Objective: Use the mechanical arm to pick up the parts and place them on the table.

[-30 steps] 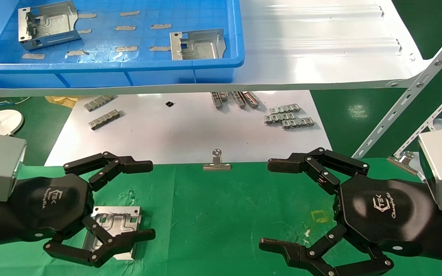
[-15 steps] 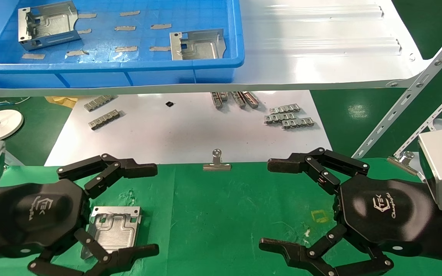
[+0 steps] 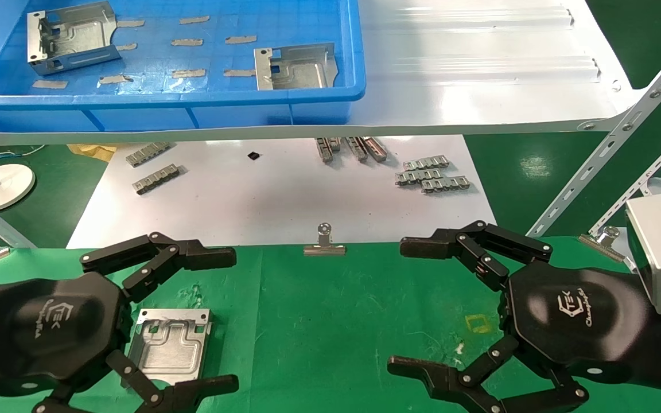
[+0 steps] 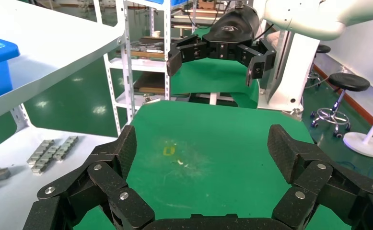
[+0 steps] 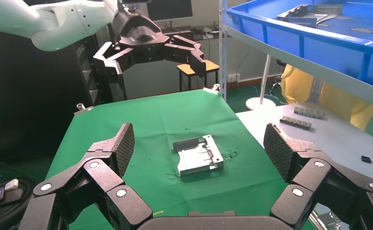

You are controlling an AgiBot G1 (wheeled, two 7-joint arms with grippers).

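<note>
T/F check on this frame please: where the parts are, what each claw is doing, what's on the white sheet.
1. One part lies flat on the green table. True.
2. The left claw is shut on that part. False: its fingers are spread open and the part lies free on the cloth.
3. Two more parts sit in the blue bin on the shelf. True: one far left, one near the bin's right end.
4. The right claw holds a part. False: it is open and empty.
5. The binder clip is inside the bin. False: it sits at the green cloth's edge.
</note>
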